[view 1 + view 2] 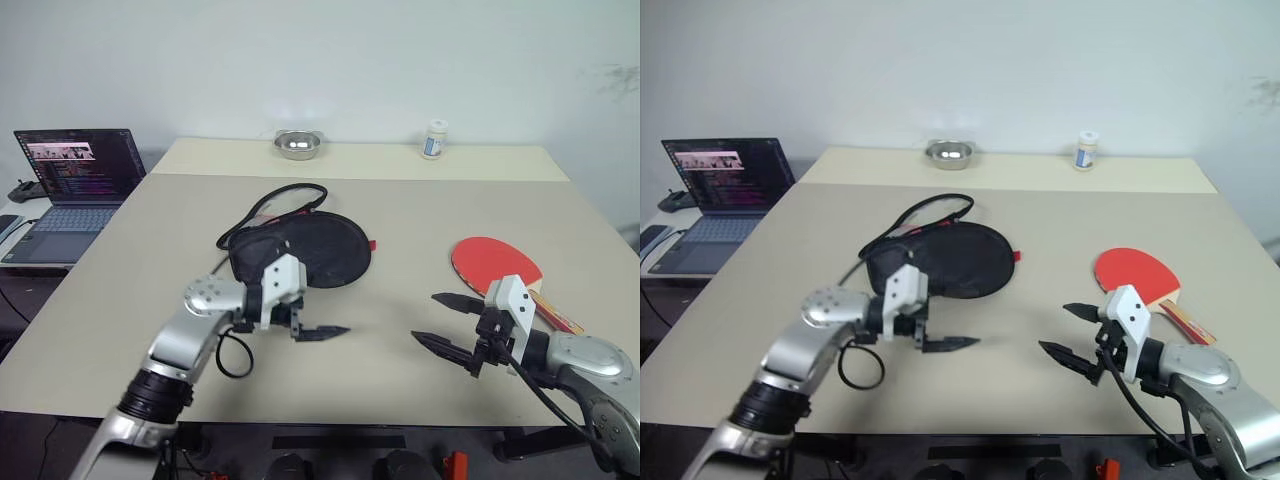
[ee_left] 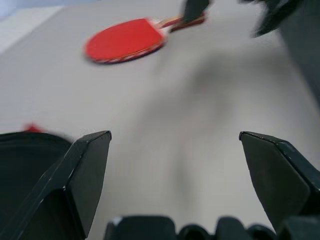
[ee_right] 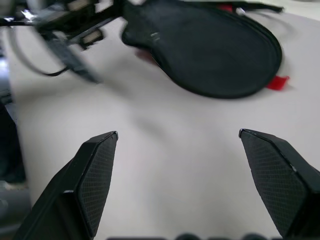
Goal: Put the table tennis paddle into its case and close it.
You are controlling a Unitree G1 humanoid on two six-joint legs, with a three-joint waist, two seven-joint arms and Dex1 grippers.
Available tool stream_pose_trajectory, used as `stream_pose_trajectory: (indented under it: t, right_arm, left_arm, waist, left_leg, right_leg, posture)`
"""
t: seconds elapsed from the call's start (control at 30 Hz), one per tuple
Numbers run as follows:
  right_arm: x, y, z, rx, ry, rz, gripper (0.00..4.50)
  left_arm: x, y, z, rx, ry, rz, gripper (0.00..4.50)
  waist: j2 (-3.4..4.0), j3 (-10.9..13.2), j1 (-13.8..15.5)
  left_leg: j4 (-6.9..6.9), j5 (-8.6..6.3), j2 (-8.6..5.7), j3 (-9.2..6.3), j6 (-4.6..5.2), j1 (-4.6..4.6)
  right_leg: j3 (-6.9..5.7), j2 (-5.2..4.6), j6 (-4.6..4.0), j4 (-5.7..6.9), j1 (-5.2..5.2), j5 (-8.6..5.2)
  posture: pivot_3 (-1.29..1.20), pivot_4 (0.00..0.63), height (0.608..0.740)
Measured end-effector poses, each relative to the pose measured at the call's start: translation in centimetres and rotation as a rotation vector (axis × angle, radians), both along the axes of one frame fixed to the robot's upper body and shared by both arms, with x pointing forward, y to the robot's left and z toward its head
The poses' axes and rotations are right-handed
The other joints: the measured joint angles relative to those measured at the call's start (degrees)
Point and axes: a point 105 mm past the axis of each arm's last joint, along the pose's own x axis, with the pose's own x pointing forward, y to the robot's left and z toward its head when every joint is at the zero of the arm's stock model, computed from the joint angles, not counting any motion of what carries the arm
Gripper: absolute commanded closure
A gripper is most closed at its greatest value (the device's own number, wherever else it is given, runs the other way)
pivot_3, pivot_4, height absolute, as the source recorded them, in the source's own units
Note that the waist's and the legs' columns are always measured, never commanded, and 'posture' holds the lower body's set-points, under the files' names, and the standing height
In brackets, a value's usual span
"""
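We see the table tennis paddle (image 1: 497, 264) on the surface's right, handle toward the near right, just behind our empty, wide-open right tool (image 1: 443, 320); left tool (image 1: 322, 333), also open, hovers near the case (image 1: 318, 247).

Paddles: one table tennis paddle (image 1: 496, 263), right of centre.
Cases: one case (image 1: 305, 246), centre.
Bowls: one metal bowl (image 1: 297, 144), upper centre.
Bottles: one small white bottle (image 1: 434, 139), upper right.
Laptops: one laptop (image 1: 74, 186), left edge.
Tables: one table (image 1: 120, 300).
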Motion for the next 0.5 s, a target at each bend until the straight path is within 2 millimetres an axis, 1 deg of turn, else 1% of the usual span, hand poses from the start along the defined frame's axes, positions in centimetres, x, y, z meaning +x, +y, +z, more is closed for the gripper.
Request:
stream_pose_trajectory:
  t: [0.07,0.17,0.23,0.33,0.37,0.5]
  right_arm:
    - [0.1,0.1,0.5,-0.003,-0.008,0.015,0.24]
    - [0.7,0.4,1.2,-0.001,-0.034,0.026,0.24]
    - [0.8,1.0,1.3,0.007,-0.041,0.038,0.24]
    - [0.7,1.1,1.3,0.007,-0.040,0.047,0.24]
    - [0.7,1.1,1.3,0.006,-0.041,0.047,0.24]
    - [0.7,1.1,1.0,0.019,-0.031,0.032,0.24]
  left_arm:
    - [0.6,1.5,-0.2,0.043,0.013,0.054,0.00]
    - [1.3,3.4,-1.2,0.097,0.049,0.107,0.00]
    - [1.7,4.6,-1.6,0.130,0.056,0.124,0.00]
    - [2.6,4.9,-1.8,0.187,0.042,0.119,0.00]
    - [3.3,5.1,-1.7,0.215,0.022,0.124,0.00]
    - [5.0,6.4,-1.6,0.293,-0.036,0.151,0.00]
  waist:
    - [0.00,0.0,0.0]
    - [-0.04,0.0,0.0]
    - [-0.13,0.1,0.1]
    - [-0.25,0.1,0.6]
    - [-0.30,0.2,0.8]
    - [-0.35,0.2,0.7]
  left_leg:
    - [0.00,0.00,-0.03,0.05,0.00,0.00]
    - [0.02,0.00,-0.08,0.07,0.00,-0.03]
    - [0.01,0.00,-0.05,0.07,0.00,-0.04]
    - [0.02,0.00,-0.08,0.05,0.00,-0.11]
    - [0.03,0.00,-0.10,0.05,0.00,-0.11]
    - [0.03,-0.01,-0.08,0.13,0.01,-0.11]
  right_leg:
    - [0.02,0.01,0.00,-0.03,0.00,0.00]
    - [0.01,0.00,0.00,-0.04,0.00,0.00]
    - [0.00,0.00,0.00,-0.05,-0.01,0.00]
    - [-0.05,0.00,0.00,-0.06,-0.04,0.00]
    - [-0.05,0.00,0.00,-0.06,-0.04,0.00]
    - [0.01,0.00,0.00,-0.06,-0.06,0.00]
  posture:
    - [0.00,0.150,0.740]
    - [0.00,0.150,0.740]
    - [0.00,0.150,0.740]
    - [0.00,0.150,0.740]
    - [0.00,0.150,0.740]
    - [0.00,0.150,0.740]
